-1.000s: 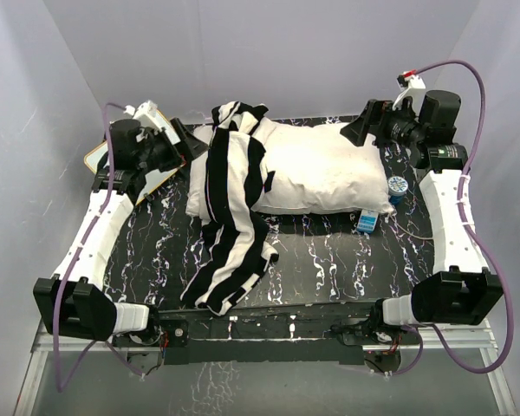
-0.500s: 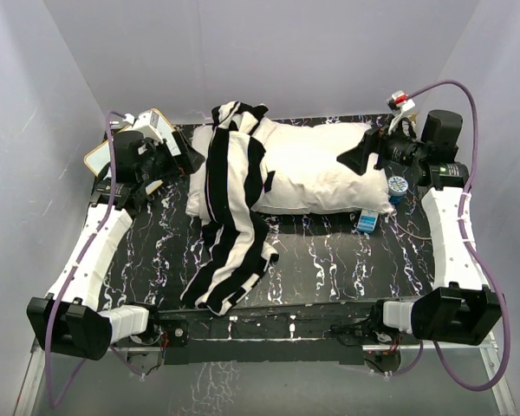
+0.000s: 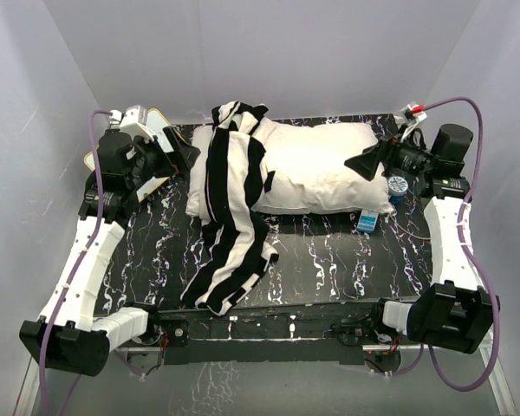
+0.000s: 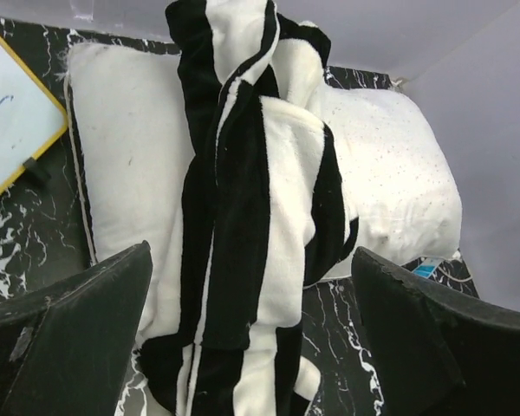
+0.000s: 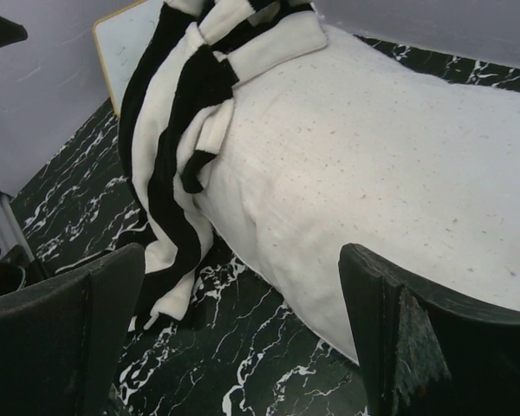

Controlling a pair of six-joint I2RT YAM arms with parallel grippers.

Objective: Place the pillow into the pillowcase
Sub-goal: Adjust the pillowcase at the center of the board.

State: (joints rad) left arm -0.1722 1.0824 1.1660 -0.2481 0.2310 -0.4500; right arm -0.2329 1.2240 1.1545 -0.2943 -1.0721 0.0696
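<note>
Flanking pillow (image 3: 321, 169), left hand (image 3: 182, 147) and right hand (image 3: 359, 162) gaping empty, pillowcase (image 3: 234, 199) overhanging its edge

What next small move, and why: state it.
Probably lower the left gripper onto the pillowcase and pinch an edge: it lies bunched across the pillow, its opening not visible, and both grippers hover open, the right gripper near the pillow's other end.

Top cam sits high over the near edge, looking down on the whole surface (image 3: 329, 260). Left wrist cam hangs close by the left end of the pillow (image 4: 121, 173), facing right across it. Right wrist cam mirrors that. All three catch the striped pillowcase (image 5: 173, 130).
</note>
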